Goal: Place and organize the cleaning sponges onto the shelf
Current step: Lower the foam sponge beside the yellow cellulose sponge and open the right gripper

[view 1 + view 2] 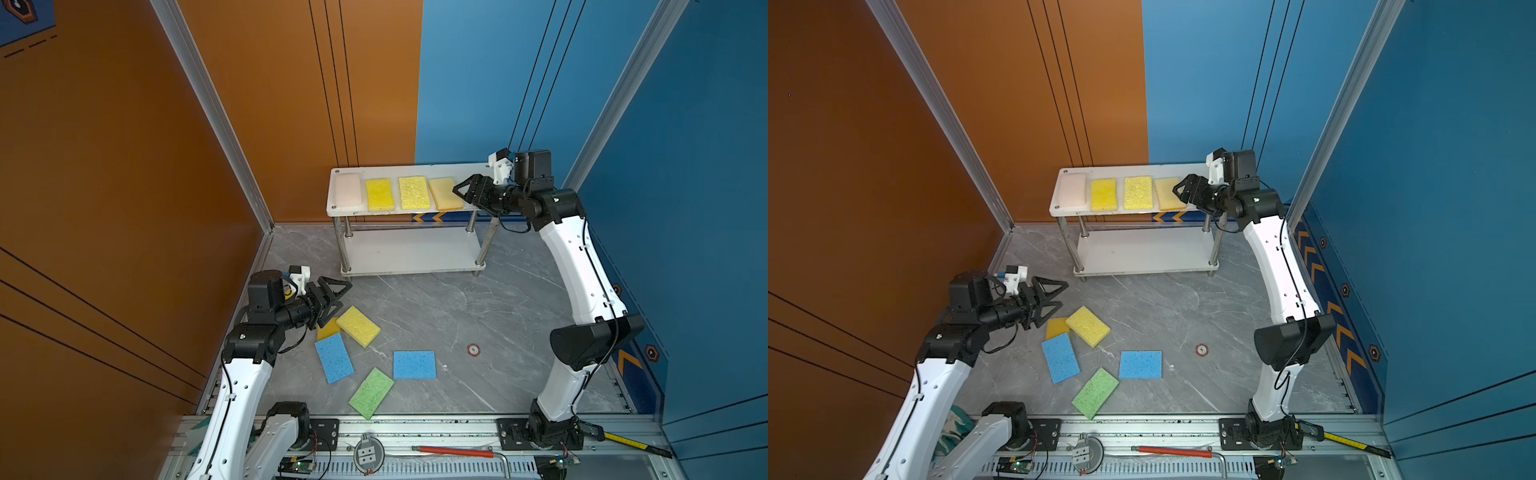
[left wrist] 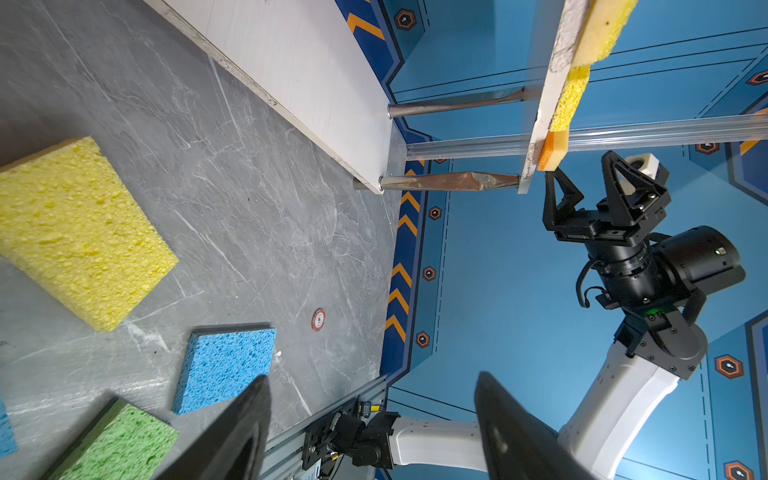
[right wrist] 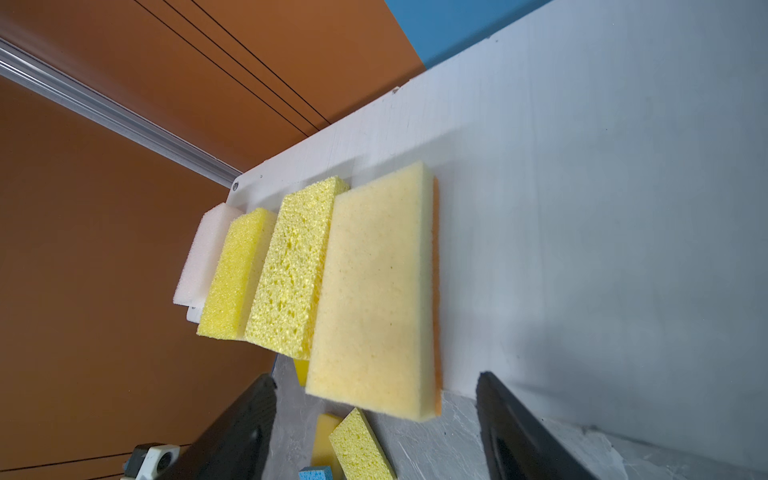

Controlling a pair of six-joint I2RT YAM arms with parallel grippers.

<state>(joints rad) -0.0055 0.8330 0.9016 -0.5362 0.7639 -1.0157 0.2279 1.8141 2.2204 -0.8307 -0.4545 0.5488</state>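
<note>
Here, the right tool [image 2: 579,166] stood wide and empty just beside the pale yellow sponge [image 1: 445,193], the nearest to it of four in a row on the top board of the shelf [image 1: 411,171]. The left tool [image 1: 345,296], also wide and empty, hovered near a yellow sponge [image 1: 358,326] on the tabletop [image 1: 436,307].

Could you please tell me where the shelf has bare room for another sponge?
The lower board is wholly bare. The top board is free only at its right end, beyond the pale yellow sponge, beside the open right gripper. Left and middle are crowded: four sponges abreast.
</note>
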